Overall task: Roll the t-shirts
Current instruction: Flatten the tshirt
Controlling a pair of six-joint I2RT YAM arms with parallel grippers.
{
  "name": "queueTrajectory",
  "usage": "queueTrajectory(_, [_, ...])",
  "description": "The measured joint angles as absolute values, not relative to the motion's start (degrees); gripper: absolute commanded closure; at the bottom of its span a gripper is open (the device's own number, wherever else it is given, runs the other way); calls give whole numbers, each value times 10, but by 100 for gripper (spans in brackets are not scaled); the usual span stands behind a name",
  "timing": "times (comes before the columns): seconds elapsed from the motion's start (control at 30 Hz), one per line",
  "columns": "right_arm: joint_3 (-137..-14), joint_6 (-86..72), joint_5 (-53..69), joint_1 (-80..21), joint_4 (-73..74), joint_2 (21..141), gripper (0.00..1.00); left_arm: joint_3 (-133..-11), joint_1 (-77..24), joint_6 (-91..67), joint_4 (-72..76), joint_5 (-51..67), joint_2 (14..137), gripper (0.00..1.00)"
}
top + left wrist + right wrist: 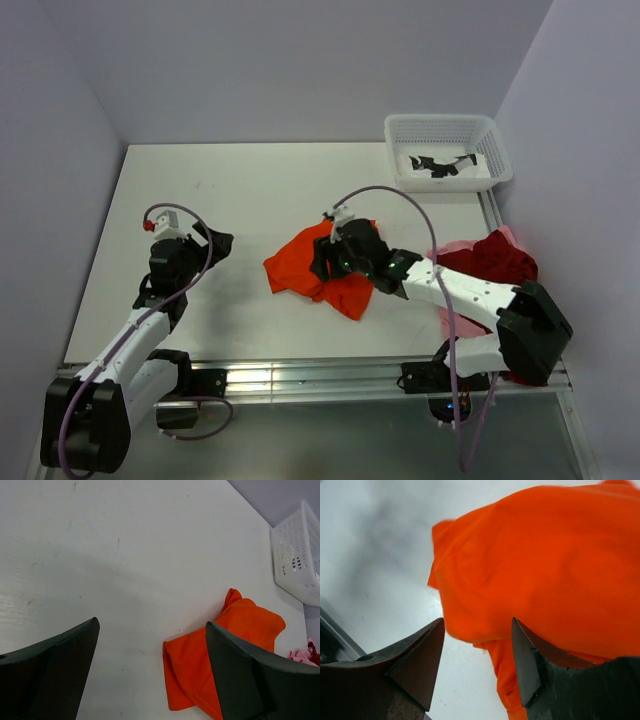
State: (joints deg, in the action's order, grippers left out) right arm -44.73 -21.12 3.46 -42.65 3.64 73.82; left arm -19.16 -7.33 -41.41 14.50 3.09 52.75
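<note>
The bright orange t-shirt (298, 266) lies crumpled in the middle of the white table (250, 190). My right gripper (324, 260) hovers over its right half, jaws open; in the right wrist view (478, 620) the orange cloth (535, 565) fills the space beyond the fingers and nothing is held. The dark red t-shirt (497, 258) lies bunched on the pale pink one (452, 247) at the table's right edge. My left gripper (216, 244) is open and empty left of the orange shirt; in its wrist view (151, 622) the shirt (245, 625) lies ahead to the right.
A white lattice basket (445, 124) holding dark items stands at the back right corner and also shows in the left wrist view (297, 555). A metal rail (300, 378) runs along the table's near edge. Walls close in the left, back and right.
</note>
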Motion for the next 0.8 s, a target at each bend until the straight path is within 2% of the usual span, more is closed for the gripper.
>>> queueTrajectory(0.07, [-455, -187, 12, -474, 33, 766, 30, -194, -73, -417, 133, 20, 523, 7])
queueTrajectory(0.43, [-622, -82, -120, -601, 49, 952, 19, -198, -73, -448, 79, -70, 472, 8])
queueTrajectory(0.8, [-697, -32, -214, -611, 80, 1061, 27, -201, -73, -451, 61, -81, 479, 9])
